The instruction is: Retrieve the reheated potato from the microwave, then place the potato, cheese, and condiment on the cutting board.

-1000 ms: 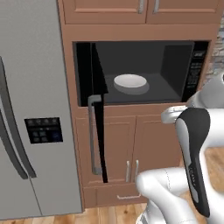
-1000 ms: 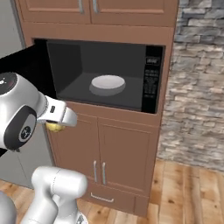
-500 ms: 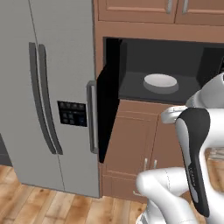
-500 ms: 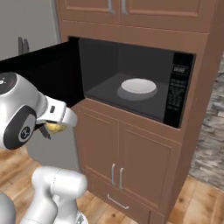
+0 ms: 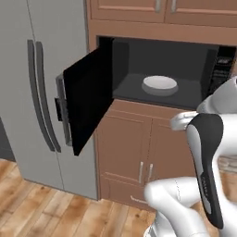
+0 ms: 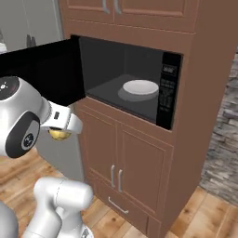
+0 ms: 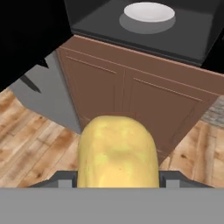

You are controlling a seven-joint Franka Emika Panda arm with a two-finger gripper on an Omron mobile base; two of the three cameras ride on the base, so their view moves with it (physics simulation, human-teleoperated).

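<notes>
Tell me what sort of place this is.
A home kitchen, rendered: a built-in microwave with its door open sits in wooden cabinets, with a grey fridge beside it.

The microwave (image 5: 162, 78) cavity floor (image 6: 122, 95) carries a single white plate (image 6: 141, 87), seated flat near the centre of the dark floor. The microwave door (image 5: 88, 99) stands swung open to the left. Below, wooden cabinets (image 5: 139, 152) stand on a wood-plank floor (image 5: 41, 208).
</notes>
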